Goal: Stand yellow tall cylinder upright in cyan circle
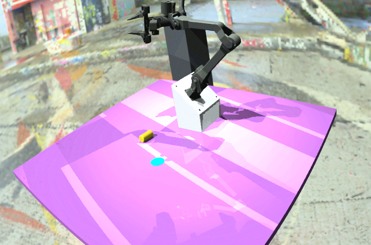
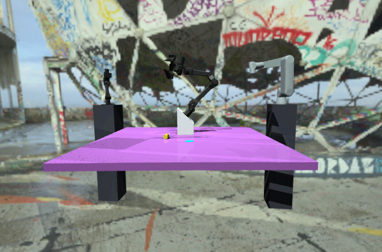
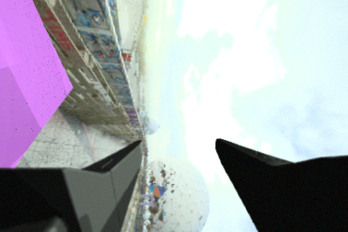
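The yellow cylinder lies on its side on the magenta table, a little in front of the white arm base. The cyan circle is a flat disc on the table, apart from the cylinder, with nothing on it. My gripper is open and empty, raised high above the table and pointing sideways, far from the cylinder. The wrist view shows neither the cylinder nor the circle.
The white wedge-shaped base carries my arm and stands on the table. Beyond the table are two dark pillars, one bearing a small black arm, the other a grey arm.
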Tool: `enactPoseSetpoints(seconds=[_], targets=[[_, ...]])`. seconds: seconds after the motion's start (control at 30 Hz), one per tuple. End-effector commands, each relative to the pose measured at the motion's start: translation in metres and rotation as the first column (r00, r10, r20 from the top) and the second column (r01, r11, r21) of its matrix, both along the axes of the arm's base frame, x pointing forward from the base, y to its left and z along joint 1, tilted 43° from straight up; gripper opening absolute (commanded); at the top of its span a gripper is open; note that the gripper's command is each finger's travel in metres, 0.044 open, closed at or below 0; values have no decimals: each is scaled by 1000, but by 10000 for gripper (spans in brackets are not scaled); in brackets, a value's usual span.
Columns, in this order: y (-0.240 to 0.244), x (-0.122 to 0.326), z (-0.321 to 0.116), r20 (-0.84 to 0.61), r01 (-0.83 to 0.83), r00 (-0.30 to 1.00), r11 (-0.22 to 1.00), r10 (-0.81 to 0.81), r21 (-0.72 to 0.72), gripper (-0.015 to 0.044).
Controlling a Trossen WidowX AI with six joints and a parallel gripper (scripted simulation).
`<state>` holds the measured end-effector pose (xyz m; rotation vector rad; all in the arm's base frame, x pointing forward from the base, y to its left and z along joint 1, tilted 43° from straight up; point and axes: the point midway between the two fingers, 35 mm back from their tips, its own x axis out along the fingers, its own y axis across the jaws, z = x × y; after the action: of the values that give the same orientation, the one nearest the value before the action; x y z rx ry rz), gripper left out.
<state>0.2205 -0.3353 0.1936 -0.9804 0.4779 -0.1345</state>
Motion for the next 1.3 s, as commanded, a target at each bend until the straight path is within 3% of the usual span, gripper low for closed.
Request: enactPoseSetpoints(seconds=[0.0,0.27,0.5,0.7,0.93,1.17,1.27], targets=[[15,30,-51,-70,-11,997,964,31,267,309],[71,69,-145,-265,75,954,747,138,661,309],[141,78,-215,-470,285,836,506,285,814,309],[204,64,-263,-631,525,646,351,429,775,309],[266,32,-296,-748,763,353,290,562,578,309],[269,31,-299,-750,768,344,290,565,571,309],[291,31,-325,-751,768,345,290,563,570,309]])
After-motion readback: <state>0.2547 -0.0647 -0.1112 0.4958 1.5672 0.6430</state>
